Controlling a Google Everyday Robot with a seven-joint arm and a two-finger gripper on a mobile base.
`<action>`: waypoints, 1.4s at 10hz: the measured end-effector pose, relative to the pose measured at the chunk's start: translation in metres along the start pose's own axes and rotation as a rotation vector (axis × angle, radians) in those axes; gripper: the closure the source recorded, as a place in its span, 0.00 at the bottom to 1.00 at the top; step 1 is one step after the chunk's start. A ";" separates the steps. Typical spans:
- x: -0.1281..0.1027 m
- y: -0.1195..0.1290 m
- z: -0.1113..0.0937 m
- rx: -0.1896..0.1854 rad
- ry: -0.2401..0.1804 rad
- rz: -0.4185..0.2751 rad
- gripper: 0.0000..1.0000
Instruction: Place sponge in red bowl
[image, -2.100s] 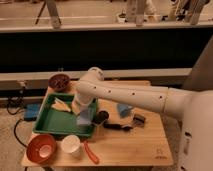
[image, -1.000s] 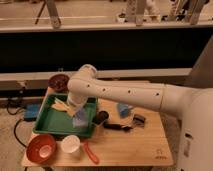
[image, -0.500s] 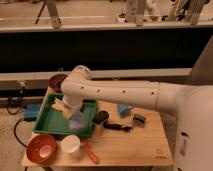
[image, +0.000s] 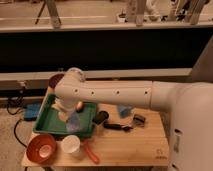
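Tool (image: 68, 115) swung left over tray (image: 49, 123), sponge (image: 74, 124) clenched beneath (red bowl (image: 42, 148) nearby)

claw (image: 67, 115) positioned over green tray (image: 43, 118) | sponge (image: 74, 123) seen just under claw, w/in tray outline | red bowl (image: 34, 144) seen at surface (image: 131, 144) corner, beside white cup (image: 70, 145), apart fr. sponge

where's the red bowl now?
Lower left of the camera view: red bowl on the table corner, beside the white cup; gripper hangs over the green tray.
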 end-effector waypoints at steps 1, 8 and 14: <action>0.003 -0.006 0.003 0.004 -0.004 -0.017 0.91; 0.023 -0.027 0.020 0.014 -0.037 -0.089 0.91; 0.041 -0.052 0.045 0.032 -0.080 -0.146 0.91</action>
